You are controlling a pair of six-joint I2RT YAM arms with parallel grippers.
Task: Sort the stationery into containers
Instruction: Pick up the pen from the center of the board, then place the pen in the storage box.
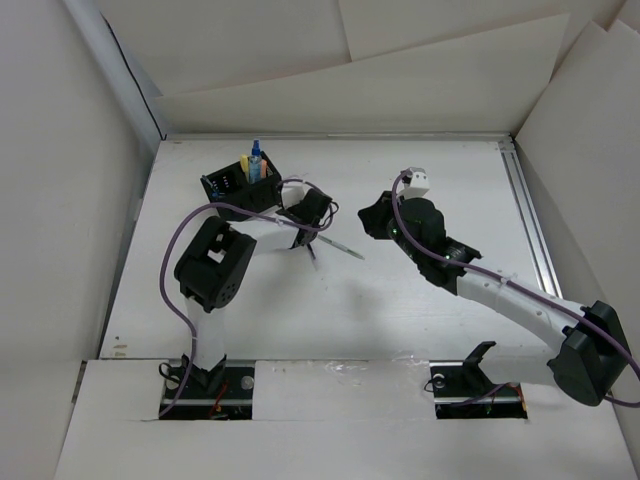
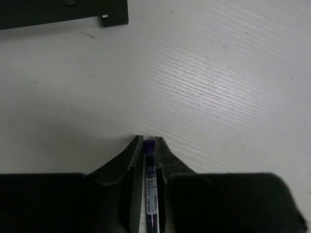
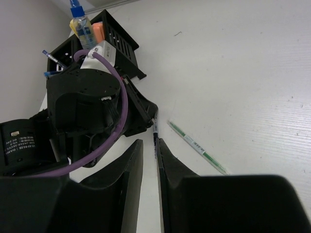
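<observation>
A dark-blue pen (image 2: 150, 184) is clamped between the fingers (image 2: 134, 150) of the left gripper (image 2: 149, 141), its barrel running back along the gap and its tip reaching just to the fingertips. The pen is held above the white table (image 2: 218, 73), with the black organiser box (image 1: 245, 195) near, just beyond the left gripper at the far left of the table. In the box a blue-capped clear tube (image 3: 80, 24) and an orange-banded marker (image 3: 97, 31) are seen standing upright; other pens are set in another compartment, though which one cannot be told.

A slim white pen with green markings (image 3: 197, 147) is left lying flat on the table, just beside the left gripper and between the two arms. The right gripper (image 3: 149, 141) is poised over the table, facing the left one, its fingers drawn to a narrow gap. The held pen is seen through that gap, apart from them.
</observation>
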